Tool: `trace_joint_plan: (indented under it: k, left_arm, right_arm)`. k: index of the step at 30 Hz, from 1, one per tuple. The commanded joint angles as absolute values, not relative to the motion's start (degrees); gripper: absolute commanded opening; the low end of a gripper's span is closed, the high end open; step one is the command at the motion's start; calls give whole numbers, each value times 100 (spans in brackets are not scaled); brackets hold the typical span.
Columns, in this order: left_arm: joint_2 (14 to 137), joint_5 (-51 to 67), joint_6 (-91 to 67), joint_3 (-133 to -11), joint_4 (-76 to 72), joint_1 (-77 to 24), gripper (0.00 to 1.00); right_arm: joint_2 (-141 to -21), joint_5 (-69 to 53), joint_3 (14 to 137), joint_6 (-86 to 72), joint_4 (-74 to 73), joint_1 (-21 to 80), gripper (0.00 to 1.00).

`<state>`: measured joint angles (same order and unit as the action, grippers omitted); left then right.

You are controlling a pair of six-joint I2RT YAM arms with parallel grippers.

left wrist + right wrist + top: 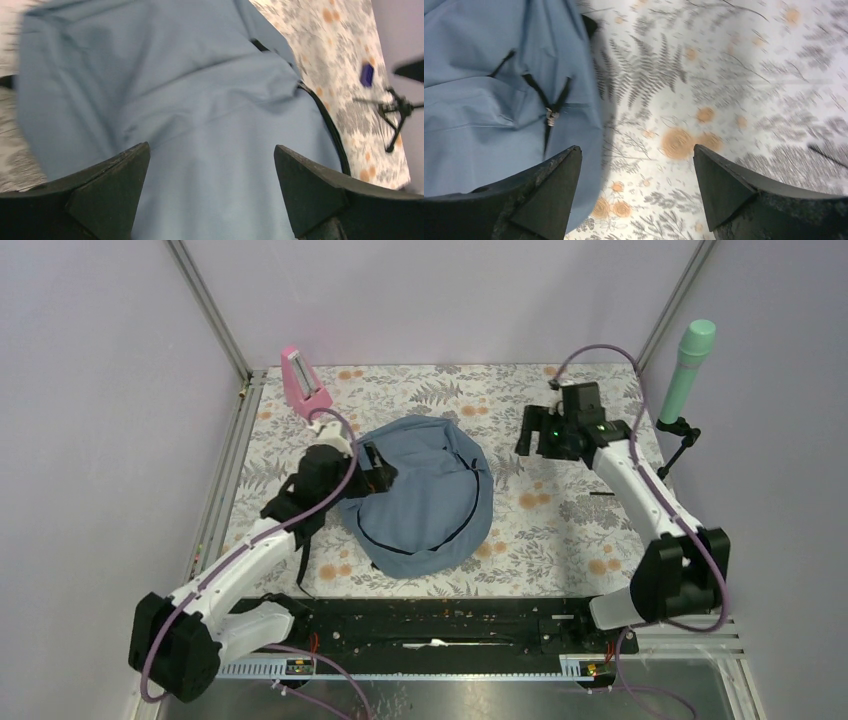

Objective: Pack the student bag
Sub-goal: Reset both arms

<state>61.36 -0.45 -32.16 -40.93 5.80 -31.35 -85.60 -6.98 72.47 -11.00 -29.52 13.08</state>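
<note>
The floral tablecloth (pixel 560 520) fills the middle of the overhead frame, and on it, just left of centre, lies the blue student bag (pixel 425 495), a flattened rounded sack whose long axis runs from upper right to lower left. A dark zipper line (pixel 470 510) curves along its right and lower side; whether it is zipped fully shut cannot be made out, and nothing to be packed shows beside the bag, so this could be a bag waiting to be filled or one already packed. The left gripper (pixel 383 472) sits at the bag's upper left edge, with the cloth spreading away from it toward the right of the frame; its wrist view shows the fingers (pixel 112 192) spread wide over the blue fabric, holding nothing. The right gripper (pixel 530 435) hovers in the upper right, apart from the bag, its jaws likewise spread over bare cloth, with the bag's black pull tab (pixel 551 116) at that view's left. The left arm is plainly the nearer. A pink object (pixel 303 378) stands at upper left.
</note>
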Motion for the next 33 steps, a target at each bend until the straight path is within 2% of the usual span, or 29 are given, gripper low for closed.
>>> trace_joint_plan:
  k: [1, 6, 9, 14, 23, 33]
  left_arm:
    - [5677, 375, -3448, -4482, 1137, -2138, 99]
    - [5248, 216, -2899, -4974, 1630, -1119, 99]
    - [4791, -600, -2185, -5312, 1682, -1055, 99]
    - [4081, -1226, -1477, -5408, 1219, -1055, 99]
    - [3289, -1457, -1229, -4494, 936, -1056, 99]
    - [3355, -1345, -1220, -4551, 994, -1055, 99]
  right_arm:
    - [-7492, -529, 6682, -1480, -2679, 789, 89]
    - [-6231, -311, 5875, -1407, -2127, 280, 95]
    - [-5339, 147, 5337, -1133, -1512, 242, 100]
    - [-4209, 420, 4615, -573, -529, 236, 100]
    - [-3203, 659, 3223, -457, 875, 237, 100]
    - [-3061, 701, 3149, -372, 817, 236, 100]
